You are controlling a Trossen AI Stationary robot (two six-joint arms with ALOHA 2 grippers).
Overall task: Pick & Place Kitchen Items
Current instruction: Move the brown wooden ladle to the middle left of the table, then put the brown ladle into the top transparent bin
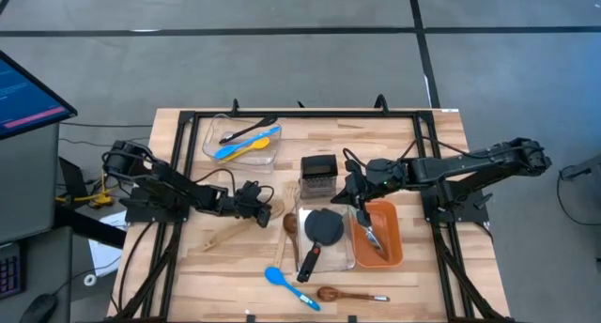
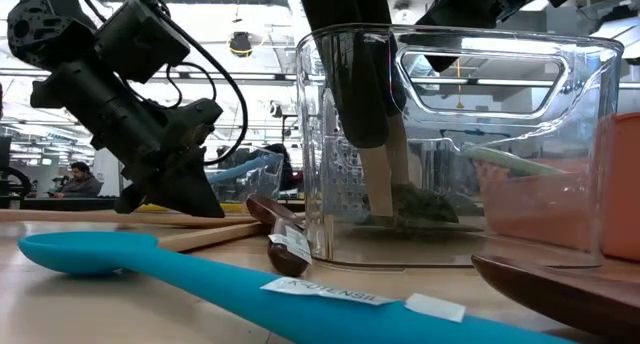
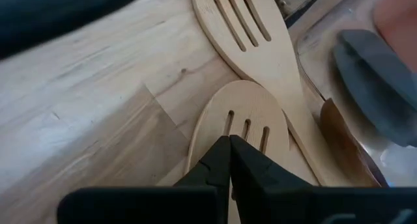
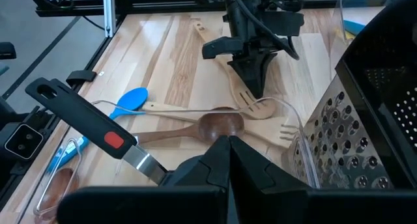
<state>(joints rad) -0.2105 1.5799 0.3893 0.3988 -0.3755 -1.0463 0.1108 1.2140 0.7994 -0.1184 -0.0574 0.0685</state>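
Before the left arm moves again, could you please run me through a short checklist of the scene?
1. Left end effector shut, nothing held: ok.
2. It sits right over the slotted wooden spatula; touching or not: cannot tell.
3. Right end effector shut, empty: ok.
4. Second slotted spatula lies against the first one, crowding a grasp: not ok.
5. Box grater stands upright beside the clear bin: ok.

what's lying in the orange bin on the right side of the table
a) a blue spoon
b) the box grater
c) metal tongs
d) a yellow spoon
c: the high view shows metal tongs lying in the orange bin, while the blue spoon lies on the bare table, the yellow spoon is in the clear bin at the back, and the box grater stands outside it.
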